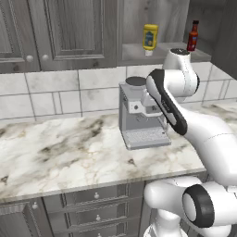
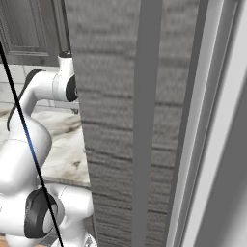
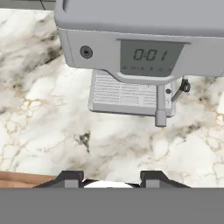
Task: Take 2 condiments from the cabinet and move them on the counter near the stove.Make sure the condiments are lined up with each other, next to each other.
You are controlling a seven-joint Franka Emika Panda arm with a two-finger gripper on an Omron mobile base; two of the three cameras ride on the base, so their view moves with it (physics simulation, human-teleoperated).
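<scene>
Hand view: gripper (image 3: 112,178) released, empty, over counter (image 3: 52,131). Reach step pending; next, rise to shelf's yellow bottle (image 1: 149,38).

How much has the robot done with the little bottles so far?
Nothing is moved yet. The yellow bottle and the red bottle both stand on the cabinet shelf. The gripper is open, holding nothing, over the counter by the coffee machine. Both bottles are left to carry.

Coffee machine (image 3: 144,52): its front display (image 3: 151,55) reads "0:01". Smaller marks beneath the digits are illegible, as is the yellow squeeze bottle's (image 1: 149,38) label.
</scene>
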